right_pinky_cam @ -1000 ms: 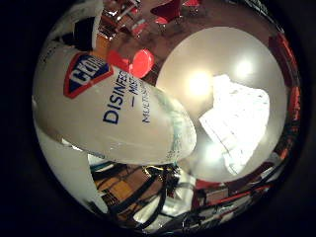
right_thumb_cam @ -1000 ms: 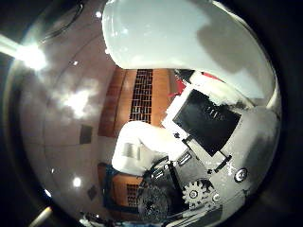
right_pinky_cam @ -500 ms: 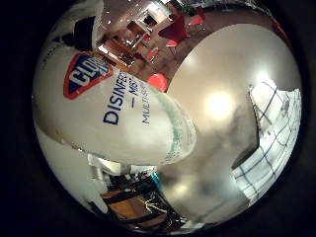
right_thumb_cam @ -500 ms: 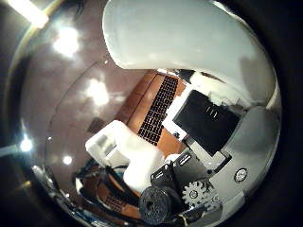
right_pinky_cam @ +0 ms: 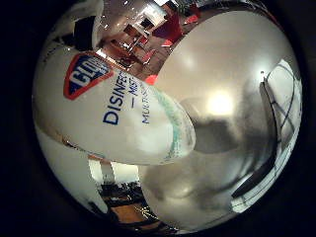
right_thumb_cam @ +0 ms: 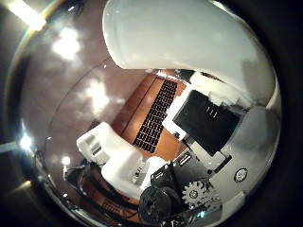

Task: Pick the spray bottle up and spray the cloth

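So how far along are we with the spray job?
The pick-up looks done: the spray bottle fills the little finger side view, right against the palm, with the hand curled beside it. In hand: carrying it over the shiny table. Left: spraying; the cloth is in view at the right edge.

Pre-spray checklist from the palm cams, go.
1. Spray bottle close against the palm: ok, it fills much of the view.
2. Hand curled round the bottle: ok, a finger wraps beside its white body.
3. Bottle lifted off the table: ok, it hangs above the surface.
4. Cloth in range: cannot tell; the cloth lies at the table's edge.
5. Nozzle aimed at the cloth: cannot tell, nozzle hidden.
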`<control>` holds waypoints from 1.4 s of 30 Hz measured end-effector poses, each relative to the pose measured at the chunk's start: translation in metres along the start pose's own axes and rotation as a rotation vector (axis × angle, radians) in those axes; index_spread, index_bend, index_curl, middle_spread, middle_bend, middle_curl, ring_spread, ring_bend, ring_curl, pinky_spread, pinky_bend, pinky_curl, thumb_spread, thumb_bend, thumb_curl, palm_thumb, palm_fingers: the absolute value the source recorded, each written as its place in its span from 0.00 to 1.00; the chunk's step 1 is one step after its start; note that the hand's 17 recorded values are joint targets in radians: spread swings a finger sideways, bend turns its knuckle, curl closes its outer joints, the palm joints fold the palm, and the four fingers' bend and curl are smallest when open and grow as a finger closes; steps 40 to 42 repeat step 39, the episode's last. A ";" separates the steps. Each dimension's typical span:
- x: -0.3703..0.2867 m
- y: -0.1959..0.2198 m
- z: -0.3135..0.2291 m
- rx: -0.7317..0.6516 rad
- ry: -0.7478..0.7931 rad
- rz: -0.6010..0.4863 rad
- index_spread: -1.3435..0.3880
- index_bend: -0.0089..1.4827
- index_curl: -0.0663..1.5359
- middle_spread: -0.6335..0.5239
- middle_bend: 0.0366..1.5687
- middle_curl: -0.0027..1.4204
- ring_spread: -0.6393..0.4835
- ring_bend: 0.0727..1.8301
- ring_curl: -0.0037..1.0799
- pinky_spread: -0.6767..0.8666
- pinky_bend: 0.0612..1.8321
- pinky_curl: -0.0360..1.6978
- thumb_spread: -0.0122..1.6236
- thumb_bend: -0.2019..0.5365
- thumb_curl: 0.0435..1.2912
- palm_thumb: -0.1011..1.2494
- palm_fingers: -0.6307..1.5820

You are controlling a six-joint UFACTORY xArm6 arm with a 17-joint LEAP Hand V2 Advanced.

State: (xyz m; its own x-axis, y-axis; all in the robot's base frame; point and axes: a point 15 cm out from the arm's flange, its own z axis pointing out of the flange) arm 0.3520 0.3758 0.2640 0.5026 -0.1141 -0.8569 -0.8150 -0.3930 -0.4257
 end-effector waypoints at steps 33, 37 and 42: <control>-0.003 0.016 -0.081 0.034 0.127 -0.001 0.65 0.12 0.28 0.64 0.22 0.26 0.71 0.33 0.27 0.76 0.27 0.31 0.65 0.24 0.32 0.59 0.31; -0.014 0.031 -0.109 0.041 0.153 -0.008 0.66 0.12 0.27 0.64 0.19 0.25 0.72 0.31 0.25 0.76 0.26 0.28 0.65 0.24 0.30 0.59 0.33; -0.021 0.043 -0.120 0.039 0.155 0.001 0.66 0.12 0.26 0.64 0.18 0.25 0.73 0.30 0.25 0.76 0.26 0.27 0.65 0.24 0.30 0.59 0.33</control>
